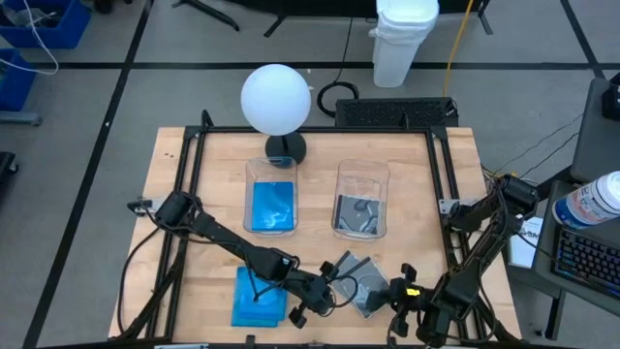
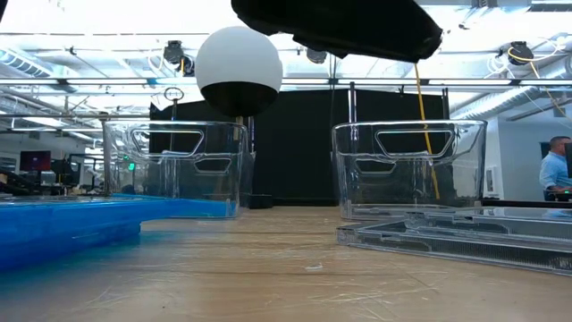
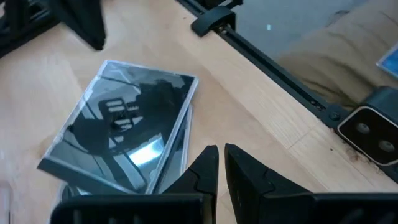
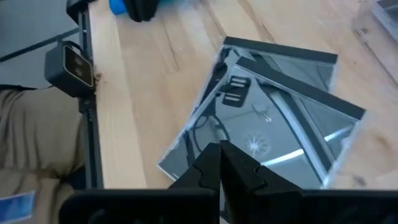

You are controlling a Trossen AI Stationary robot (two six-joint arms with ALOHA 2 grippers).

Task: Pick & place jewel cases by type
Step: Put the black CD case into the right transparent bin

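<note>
We hover both grippers, left [image 3: 221, 163] and right [image 4: 219, 163], jaws clenched and empty, above the clear cases [image 1: 356, 282].

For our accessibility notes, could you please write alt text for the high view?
Two dark robot arms reach over a wooden table toward loose cases at its near edge: blue cases by the left gripper, clear cases near the right gripper. Behind stand two clear tubs, one holding blue cases, the other grey ones.

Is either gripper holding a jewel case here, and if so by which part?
Nothing is held. The left gripper and right gripper are both shut and empty above the clear cases.
</note>
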